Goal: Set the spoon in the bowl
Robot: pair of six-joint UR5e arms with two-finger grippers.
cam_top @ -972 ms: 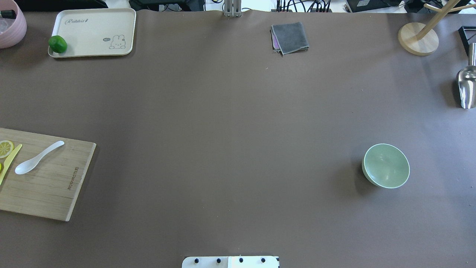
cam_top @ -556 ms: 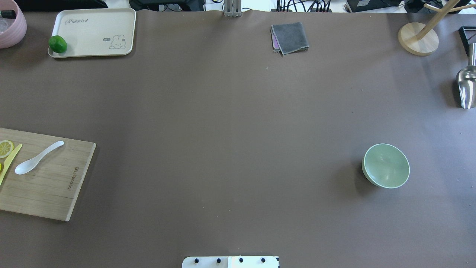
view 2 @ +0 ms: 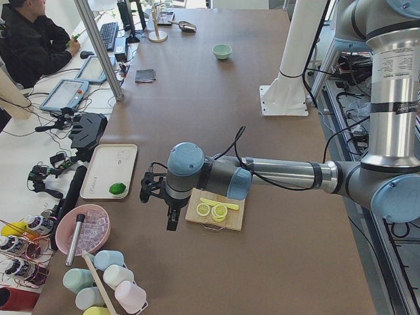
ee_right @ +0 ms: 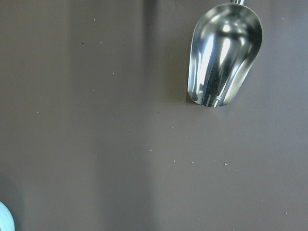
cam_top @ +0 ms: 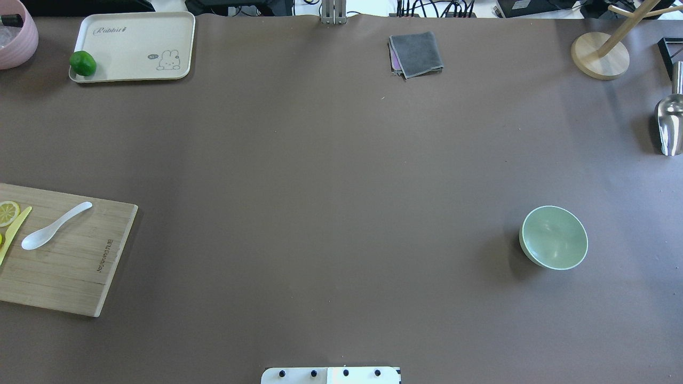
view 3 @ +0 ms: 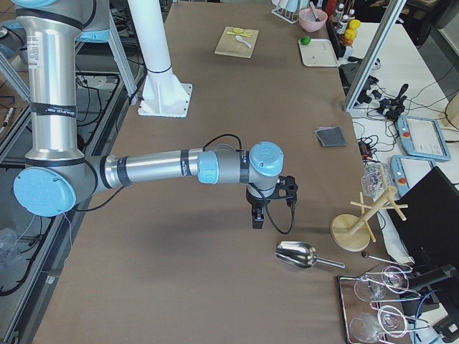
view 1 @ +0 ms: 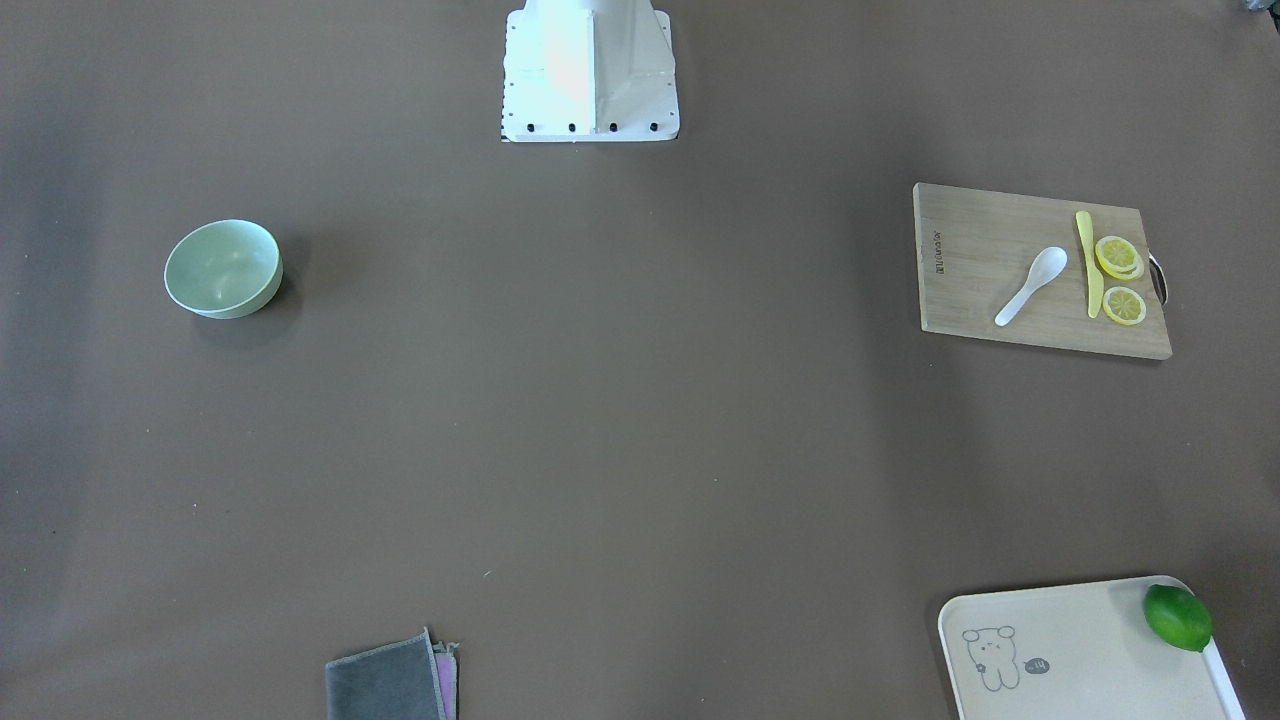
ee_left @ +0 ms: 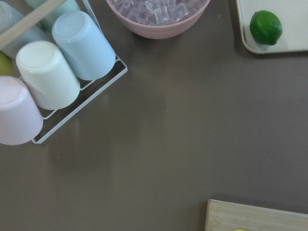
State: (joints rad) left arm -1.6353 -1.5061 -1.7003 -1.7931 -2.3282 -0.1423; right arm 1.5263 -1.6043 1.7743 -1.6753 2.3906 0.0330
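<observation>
Here, spoon (cam_top: 55, 227) lies on board (cam_top: 69, 272) near knife (cam_top: 16, 228), well apart from bowl (cam_top: 555, 238); left gripper (view 2: 172, 222) and right gripper (view 3: 257, 219) unreadable, open or closed; loose aim could catch the knife

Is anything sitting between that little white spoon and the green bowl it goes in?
Nothing visible does. The spoon lies on the cutting board at one side, the bowl stands far across, and only brown tabletop shows between them.
</observation>
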